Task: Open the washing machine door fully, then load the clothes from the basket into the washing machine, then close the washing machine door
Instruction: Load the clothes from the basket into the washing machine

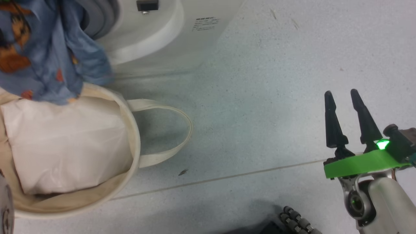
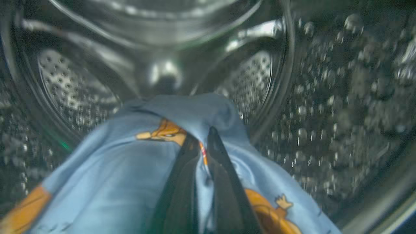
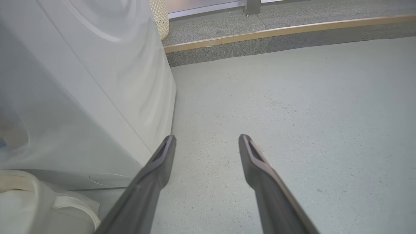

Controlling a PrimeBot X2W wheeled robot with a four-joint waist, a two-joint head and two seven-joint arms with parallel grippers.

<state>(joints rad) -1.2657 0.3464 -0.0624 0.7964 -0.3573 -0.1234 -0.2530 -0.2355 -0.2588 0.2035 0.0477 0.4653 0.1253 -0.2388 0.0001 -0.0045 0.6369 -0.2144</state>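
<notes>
My left gripper (image 2: 201, 135) is shut on the clothes (image 2: 130, 169), light blue fabric with orange cartoon figures, and reaches into the washing machine's perforated steel drum (image 2: 341, 107). In the head view the clothes (image 1: 48, 48) hang at the upper left, above the basket (image 1: 135, 136), in front of the washing machine (image 1: 162, 35). The cream basket holds a plain white cloth (image 1: 65, 143). My right gripper (image 1: 341, 94) is open over the bare floor at the right, well away from the basket. In the right wrist view its fingers (image 3: 162, 156) point past the washing machine's white side (image 3: 97, 81).
The basket's loop handle (image 1: 182, 130) lies on the grey floor toward the right. A raised step with a wooden edge (image 3: 292, 31) runs along the far side of the floor. A woven cream bin (image 3: 159, 16) stands behind the machine.
</notes>
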